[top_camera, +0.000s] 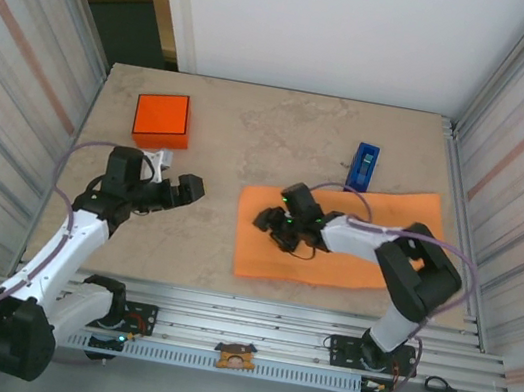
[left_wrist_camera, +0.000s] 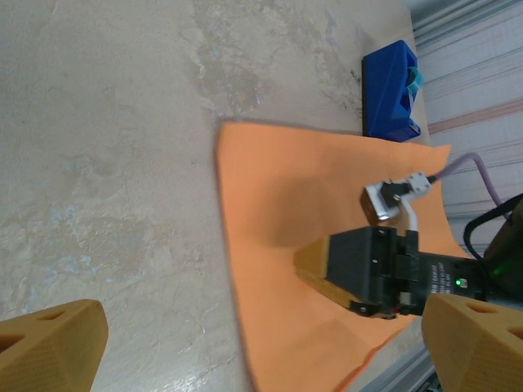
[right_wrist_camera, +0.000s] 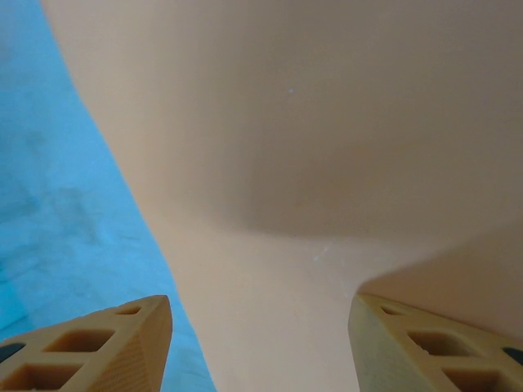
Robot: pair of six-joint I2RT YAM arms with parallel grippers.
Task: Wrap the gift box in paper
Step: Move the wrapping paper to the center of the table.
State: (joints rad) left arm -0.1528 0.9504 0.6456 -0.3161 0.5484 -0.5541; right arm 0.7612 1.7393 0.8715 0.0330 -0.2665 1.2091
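The right gripper stands half open, tips low over the paper near its left edge. The left gripper hangs wide open left of the paper, the box farther left, well apart from it.

No writing, label, brand or number is clear enough to read in any view.
In the left wrist view, the black block-shaped plastic housing on the right arm's wrist has a few faint pale marks beside a small green light. They may be print, but they are too small and blurred to make out.
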